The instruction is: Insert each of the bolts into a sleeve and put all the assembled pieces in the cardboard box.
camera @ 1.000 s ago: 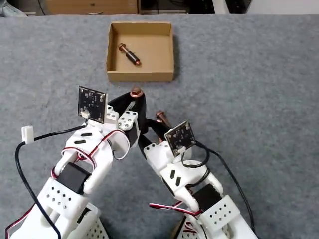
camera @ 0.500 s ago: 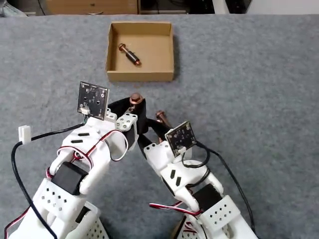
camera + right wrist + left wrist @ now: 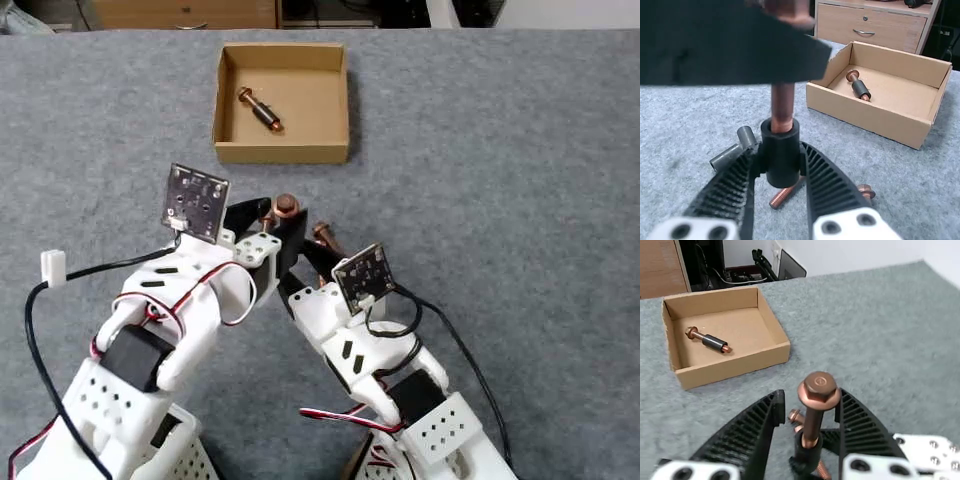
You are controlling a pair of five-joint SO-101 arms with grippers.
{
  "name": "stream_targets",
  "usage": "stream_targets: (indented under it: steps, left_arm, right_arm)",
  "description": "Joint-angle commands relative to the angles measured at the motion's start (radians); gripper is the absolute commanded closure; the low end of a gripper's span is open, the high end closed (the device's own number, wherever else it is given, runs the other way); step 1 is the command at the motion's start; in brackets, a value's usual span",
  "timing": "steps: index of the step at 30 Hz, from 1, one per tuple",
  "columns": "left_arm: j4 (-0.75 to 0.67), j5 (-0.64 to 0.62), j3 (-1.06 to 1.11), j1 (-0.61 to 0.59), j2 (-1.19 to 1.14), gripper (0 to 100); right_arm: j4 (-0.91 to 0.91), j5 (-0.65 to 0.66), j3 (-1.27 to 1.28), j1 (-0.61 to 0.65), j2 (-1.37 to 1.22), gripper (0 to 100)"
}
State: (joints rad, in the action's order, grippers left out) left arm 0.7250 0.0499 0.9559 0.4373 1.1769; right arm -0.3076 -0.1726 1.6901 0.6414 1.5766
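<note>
High view: box (image 3: 283,152) holds assembled piece (image 3: 259,110); left gripper (image 3: 809,397) releases bolt (image 3: 818,389), right gripper (image 3: 780,150) pinches sleeve (image 3: 782,162).

A copper-coloured bolt (image 3: 818,390), a black sleeve (image 3: 781,150), a plain brown cardboard box (image 3: 283,153) and a speckled grey table (image 3: 520,150) are seen

Bare mat (image 3: 500,150) around cardboard box (image 3: 283,153); loose sleeves (image 3: 726,157), bolts (image 3: 785,196) on near side
</note>
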Motion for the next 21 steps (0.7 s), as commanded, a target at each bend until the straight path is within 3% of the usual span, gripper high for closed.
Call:
stream_targets:
  steps: [1, 15, 21]
  left_arm:
    - [0.071, 0.051, -0.118, -0.009, -0.002, 82]
    - [0.262, 0.117, -0.281, -0.003, -0.058, 82]
    - [0.267, 0.081, -0.35, -0.049, -0.096, 81]
  right_arm:
    - [0.006, -0.006, -0.081, 0.004, 0.005, 99.7]
    - [0.006, -0.006, -0.087, 0.002, 0.005, 99.7]
    - [0.006, -0.003, -0.104, -0.001, 0.001, 99.7]
